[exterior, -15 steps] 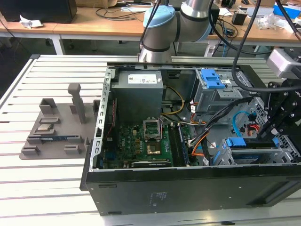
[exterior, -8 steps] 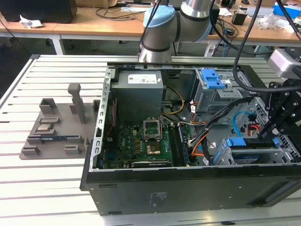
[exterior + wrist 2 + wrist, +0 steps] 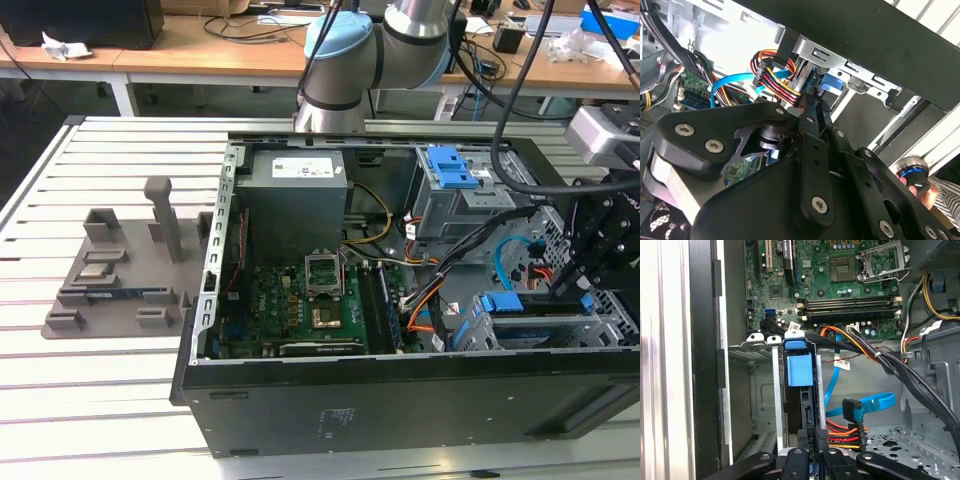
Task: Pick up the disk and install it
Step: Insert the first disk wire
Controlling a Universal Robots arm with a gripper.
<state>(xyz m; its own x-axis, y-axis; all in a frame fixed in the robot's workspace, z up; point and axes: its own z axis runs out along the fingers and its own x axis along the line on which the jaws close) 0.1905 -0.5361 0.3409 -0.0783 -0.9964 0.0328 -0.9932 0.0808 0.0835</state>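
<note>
The disk [image 3: 530, 306] stands on edge in the silver drive bay [image 3: 600, 330] at the front corner of the open computer case, on the exterior view's right. Its blue side rail shows along the top. In the first wrist view the disk [image 3: 801, 405] appears edge-on, with a blue tab at its far end, between the bay's metal walls. My gripper [image 3: 813, 439] is shut on the disk's near edge, fingers close together. The black gripper [image 3: 574, 284] hangs over the bay. In the second wrist view its fingers [image 3: 815, 112] reach down into the bay.
Bundled power cables [image 3: 847, 432] and a blue data cable [image 3: 865, 405] lie right beside the disk. The motherboard [image 3: 300, 300], power supply [image 3: 295, 200] and a blue-topped drive cage [image 3: 455, 185] fill the case. A grey parts fixture [image 3: 120, 270] sits on the slatted table at the exterior view's left.
</note>
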